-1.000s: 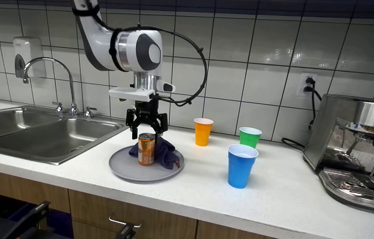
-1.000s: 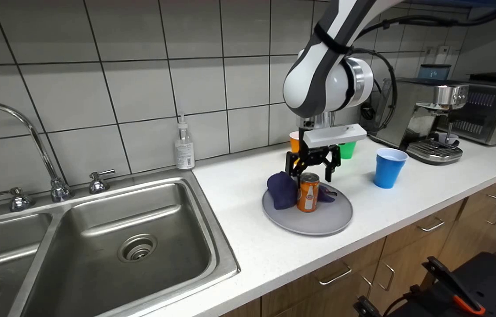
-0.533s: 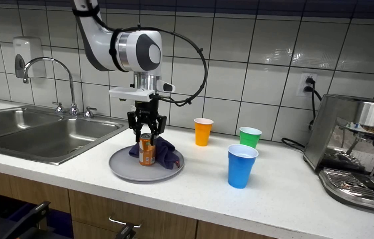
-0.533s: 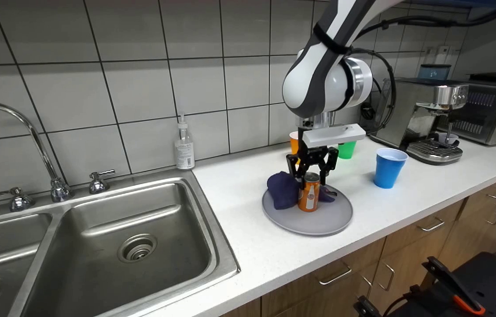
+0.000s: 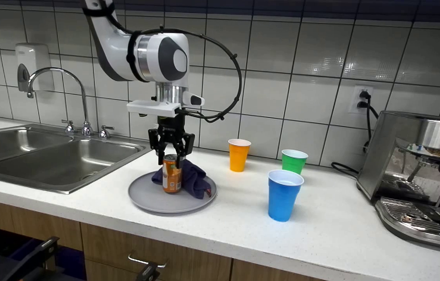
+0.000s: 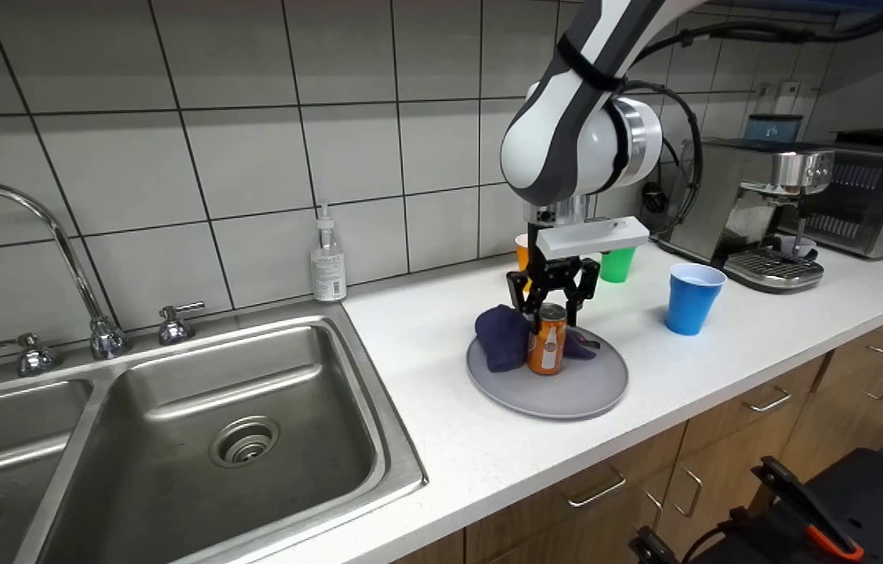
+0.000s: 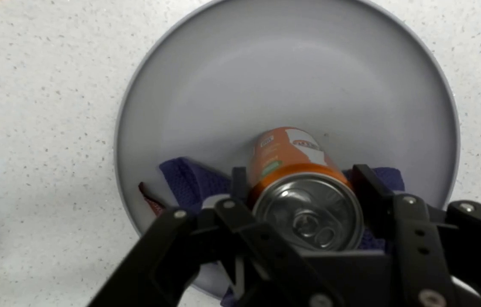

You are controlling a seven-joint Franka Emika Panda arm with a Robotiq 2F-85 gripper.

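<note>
An orange soda can (image 5: 172, 180) with a silver lid stands upright over the grey plate (image 7: 291, 85). My gripper (image 7: 302, 186) is shut on its upper part, one black finger on each side, pointing straight down. In both exterior views the can's bottom sits at or barely above the plate; I cannot tell if a gap is there. A crumpled dark purple cloth (image 6: 502, 341) lies on the plate beside and behind the can, partly hidden by the fingers in the wrist view. At its edge is a small dark red item (image 7: 151, 199).
On the white counter stand an orange cup (image 5: 239, 156), a green cup (image 5: 294, 160) and a blue cup (image 5: 282, 199). A steel sink (image 6: 253, 392) with a tall faucet (image 5: 81, 91) lies to one side, a coffee machine (image 5: 423, 171) to the other. A pump bottle (image 6: 328, 266) stands by the wall.
The fingers have come together from wide apart onto the can, nudging it slightly sideways. Since then arm and can have shifted up a little together. Plate and cloth look the same.
</note>
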